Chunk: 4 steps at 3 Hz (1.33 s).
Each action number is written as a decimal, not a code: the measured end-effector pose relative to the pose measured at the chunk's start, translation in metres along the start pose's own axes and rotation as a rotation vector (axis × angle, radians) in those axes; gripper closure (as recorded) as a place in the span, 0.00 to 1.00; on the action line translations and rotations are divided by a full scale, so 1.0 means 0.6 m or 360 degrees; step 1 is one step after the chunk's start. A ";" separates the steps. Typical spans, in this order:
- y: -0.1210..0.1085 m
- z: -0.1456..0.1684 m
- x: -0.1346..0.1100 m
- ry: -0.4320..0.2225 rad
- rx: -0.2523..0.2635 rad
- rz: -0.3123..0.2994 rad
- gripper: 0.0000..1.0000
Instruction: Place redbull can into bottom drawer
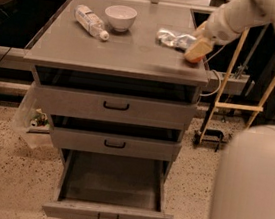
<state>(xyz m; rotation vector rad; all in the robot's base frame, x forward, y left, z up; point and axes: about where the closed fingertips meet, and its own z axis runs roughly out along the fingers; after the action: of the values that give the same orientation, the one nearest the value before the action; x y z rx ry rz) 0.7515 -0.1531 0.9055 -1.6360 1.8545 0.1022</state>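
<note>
On the cabinet top (134, 55), at about 10 o'clock from its middle, a clear plastic bottle (91, 21) lies on its side. A white bowl (120, 17) stands just beside it, toward 11 o'clock.

Below, at 6 o'clock, the bottom drawer (133, 216) is pulled out and its inside looks bare, so the opening part is done. The two shallower drawers above it are closed.

The redbull can (173, 37) is not yet in the drawer. It is held in the gripper above the top, at roughly 3 o'clock from the top's middle, near the right edge. It is already lifted; carrying it down and letting it go appear to be left, so I judge the task to be in its early half.

The gripper (198, 49) comes in from 2 o'clock on the white arm (255, 16) and sits at the can's right end, holding it. It is closed on the can.
</note>
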 end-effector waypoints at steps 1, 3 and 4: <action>-0.006 -0.074 0.034 0.0033 0.0170 0.0021 1.00; 0.037 -0.066 0.019 0.0006 0.0088 -0.0020 1.00; 0.116 -0.119 -0.032 -0.0131 0.0088 -0.0086 1.00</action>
<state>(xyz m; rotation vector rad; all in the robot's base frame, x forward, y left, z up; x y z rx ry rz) 0.6588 -0.1548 0.9466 -1.6189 1.7353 0.0927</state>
